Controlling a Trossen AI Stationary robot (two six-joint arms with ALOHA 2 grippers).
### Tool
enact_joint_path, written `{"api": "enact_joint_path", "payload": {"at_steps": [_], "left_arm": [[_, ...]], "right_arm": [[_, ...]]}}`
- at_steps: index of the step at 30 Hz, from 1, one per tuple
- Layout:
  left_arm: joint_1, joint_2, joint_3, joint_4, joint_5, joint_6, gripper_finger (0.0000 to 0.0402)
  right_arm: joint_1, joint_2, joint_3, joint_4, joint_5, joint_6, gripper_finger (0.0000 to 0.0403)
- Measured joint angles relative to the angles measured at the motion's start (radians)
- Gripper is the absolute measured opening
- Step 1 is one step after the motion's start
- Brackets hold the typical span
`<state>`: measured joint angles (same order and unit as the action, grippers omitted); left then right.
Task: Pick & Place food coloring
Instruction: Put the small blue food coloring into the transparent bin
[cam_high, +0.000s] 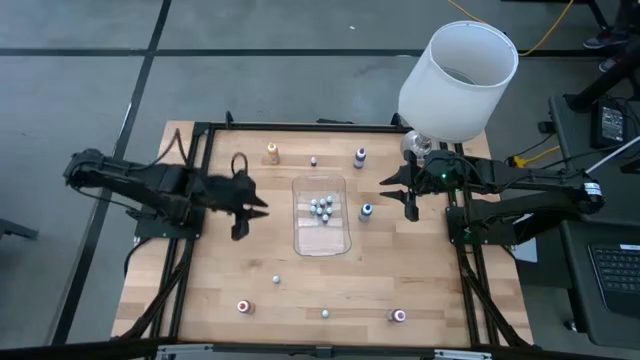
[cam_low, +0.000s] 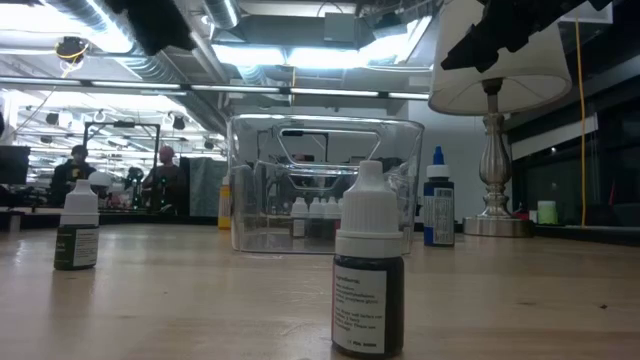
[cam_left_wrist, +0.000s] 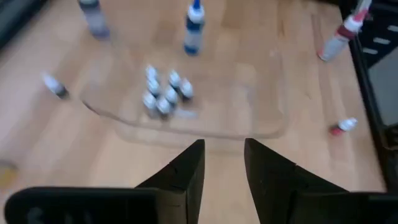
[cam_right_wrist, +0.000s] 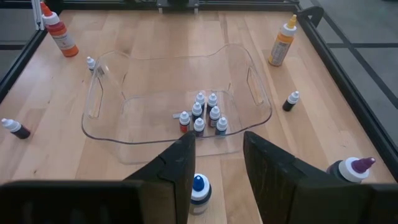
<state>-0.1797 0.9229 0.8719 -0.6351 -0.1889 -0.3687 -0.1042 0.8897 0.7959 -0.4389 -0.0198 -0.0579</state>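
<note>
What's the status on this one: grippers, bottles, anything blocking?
Left gripper and right gripper open, empty, flanking the clear tray. Cluster of food coloring bottles in tray; others scattered on table. Blue-capped bottle before right gripper. Nothing blocking.

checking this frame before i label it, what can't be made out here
- Labels on the bottles in the clear tray: too small in the high and right wrist views.
- Cluster of food coloring bottles: blurred in the left wrist view, colours unreadable.
- Small bottles inside the tray: low view, hazy behind the tray wall and partly behind the near bottle.
- Both arms: cut off by the low view's top edge.
</note>
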Motion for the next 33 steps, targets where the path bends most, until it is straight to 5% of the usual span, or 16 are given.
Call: {"api": "enact_joint_path", "payload": {"at_steps": [13, 25, 33], "left_arm": [[-0.344, 0.263, 0.019, 0.045, -0.173, -0.569, 0.0112], [-0.384, 0.492, 0.179, -0.012, -0.054, -0.489, 0.0119], [-0.39, 0.495, 0.179, -0.047, -0.035, -0.425, 0.0204]], "right_arm": [[0.0, 0.0, 0.0, 0.0, 0.0, 0.001, 0.0138], [0.0, 0.0, 0.0, 0.0, 0.0, 0.001, 0.0138], [0.0, 0.0, 0.0, 0.0, 0.0, 0.0, 0.0138]]}}
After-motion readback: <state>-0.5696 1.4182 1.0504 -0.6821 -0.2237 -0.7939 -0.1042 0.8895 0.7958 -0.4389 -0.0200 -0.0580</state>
